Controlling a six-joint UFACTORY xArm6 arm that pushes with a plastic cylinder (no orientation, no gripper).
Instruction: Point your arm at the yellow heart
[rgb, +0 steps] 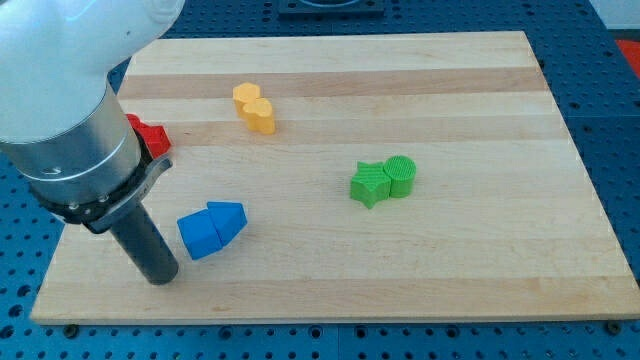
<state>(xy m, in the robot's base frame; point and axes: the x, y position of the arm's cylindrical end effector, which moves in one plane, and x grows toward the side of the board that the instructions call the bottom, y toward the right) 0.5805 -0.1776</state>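
Observation:
Two yellow blocks touch each other at the upper middle of the board. The lower one (262, 116) looks like the yellow heart; the shape of the upper, more orange one (246, 95) is unclear. My tip (160, 279) rests on the board at the lower left, far below and left of the yellow blocks. It is just left of a blue pair: a blue cube (199, 235) touching a blue pointed block (229, 218). The tip touches no block.
A red block (151, 135) at the left edge is partly hidden behind the arm. A green star (369, 184) touches a green cylinder (402, 176) right of centre. The wooden board (480, 250) sits on a blue perforated table.

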